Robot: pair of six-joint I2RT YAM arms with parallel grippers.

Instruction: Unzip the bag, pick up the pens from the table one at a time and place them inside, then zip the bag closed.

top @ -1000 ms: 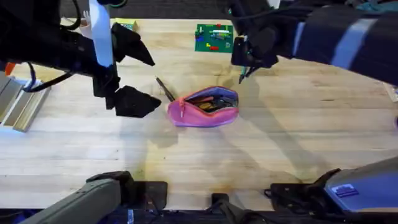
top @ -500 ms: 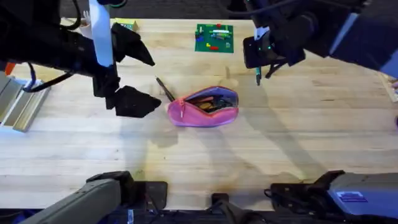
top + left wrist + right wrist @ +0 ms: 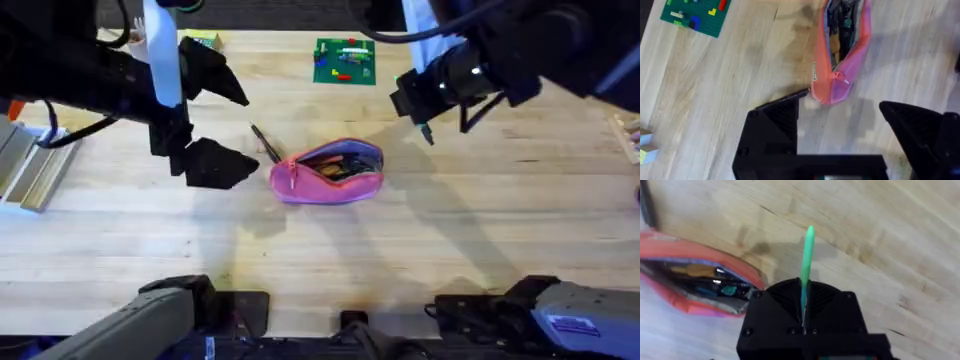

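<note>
While our right pincer [image 3: 804,311] grips the green pen [image 3: 807,260] above bare surface [image 3: 480,210] beside the unzipped bag [image 3: 328,172], our left pincer [image 3: 205,125] stands open just beside the bag's other end, near the black pen [image 3: 266,143].

Black arms [image 3: 70,75] — white band, blue-labelled bases.

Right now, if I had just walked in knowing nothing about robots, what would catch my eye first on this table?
Probably the pink bag, lying unzipped at the middle of the table with its purple lining and contents showing. Next, the right gripper, raised above the table behind and to the right of the bag, pinching a light green pen. The left gripper hovers open just left of the bag, near a thin black pen.
</note>
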